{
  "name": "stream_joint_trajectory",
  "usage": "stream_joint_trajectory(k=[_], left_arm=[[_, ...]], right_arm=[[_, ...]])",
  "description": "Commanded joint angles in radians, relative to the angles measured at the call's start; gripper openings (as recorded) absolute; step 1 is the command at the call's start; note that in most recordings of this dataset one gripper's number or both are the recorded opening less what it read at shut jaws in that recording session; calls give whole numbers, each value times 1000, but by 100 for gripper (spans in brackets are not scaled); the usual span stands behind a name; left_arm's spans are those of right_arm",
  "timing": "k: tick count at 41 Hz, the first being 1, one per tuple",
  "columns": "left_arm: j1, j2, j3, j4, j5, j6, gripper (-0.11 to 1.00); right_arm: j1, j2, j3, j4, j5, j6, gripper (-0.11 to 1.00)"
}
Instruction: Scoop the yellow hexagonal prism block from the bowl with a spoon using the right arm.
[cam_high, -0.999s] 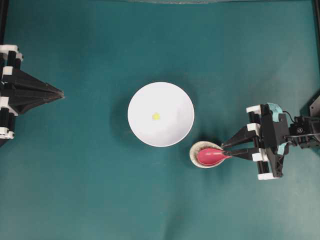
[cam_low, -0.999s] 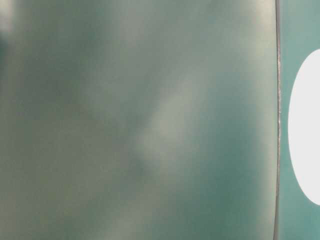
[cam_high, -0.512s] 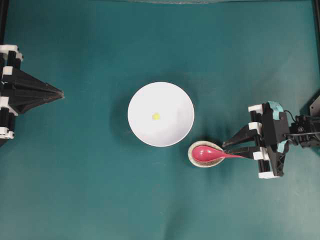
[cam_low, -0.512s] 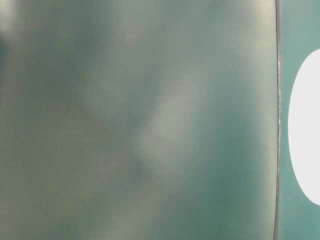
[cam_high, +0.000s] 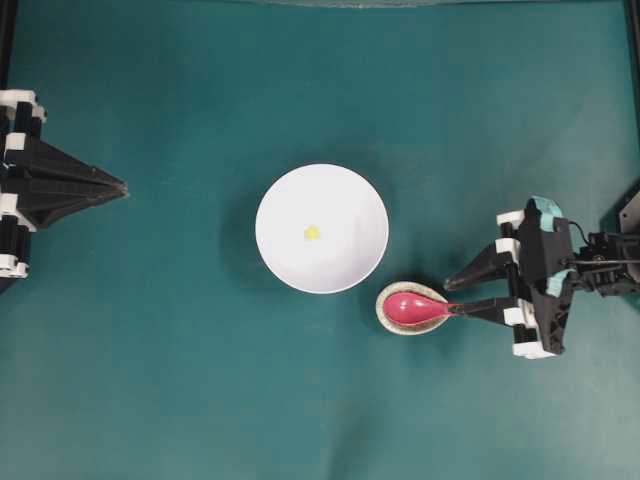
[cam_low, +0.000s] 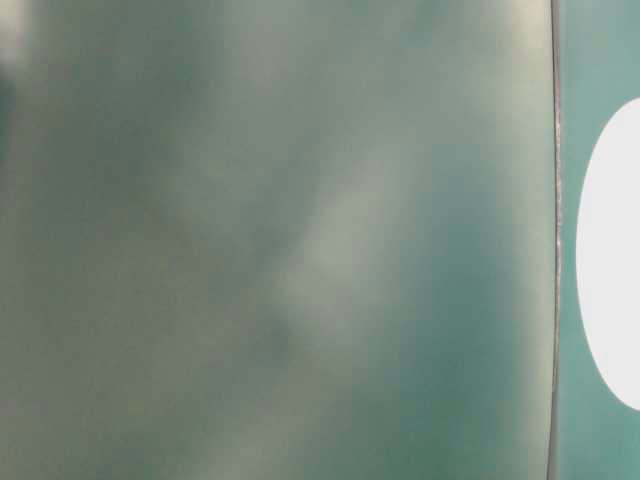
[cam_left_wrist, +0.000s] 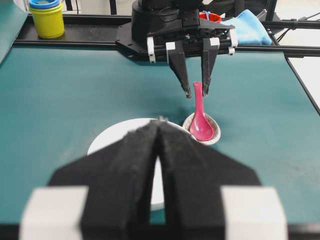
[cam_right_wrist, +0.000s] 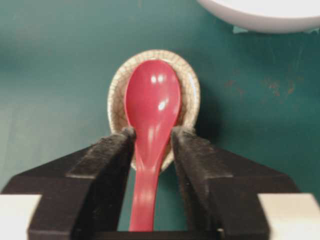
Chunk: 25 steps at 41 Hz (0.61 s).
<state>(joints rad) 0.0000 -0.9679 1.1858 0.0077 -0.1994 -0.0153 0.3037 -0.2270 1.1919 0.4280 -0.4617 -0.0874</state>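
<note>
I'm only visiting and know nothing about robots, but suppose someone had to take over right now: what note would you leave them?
Left gripper: shut, parked at the table's left edge, holding nothing.
Right gripper: jaws open, one either side of the spoon handle, not clamped.
Spoon lies scoop-up in the spoon rest, just beside the bowl.
Block sits in the middle of the bowl.
Done: nothing scooped.
Left: grip the spoon, lift it, scoop out the block.

No readable text, labels, brands, numbers or signs in any view
</note>
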Motion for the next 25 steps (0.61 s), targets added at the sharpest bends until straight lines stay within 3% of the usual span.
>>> stream_joint_trajectory(k=[1, 9, 25], left_arm=[[2, 5, -29, 2, -6, -2, 1], [0, 5, -28, 2, -6, -2, 2], [0, 5, -28, 2, -2, -2, 2]], right_arm=[[2, 5, -18, 2, -8, 11, 47], [3, 57, -15, 12, -26, 74, 58], [78, 95, 41, 35, -160, 140, 59]])
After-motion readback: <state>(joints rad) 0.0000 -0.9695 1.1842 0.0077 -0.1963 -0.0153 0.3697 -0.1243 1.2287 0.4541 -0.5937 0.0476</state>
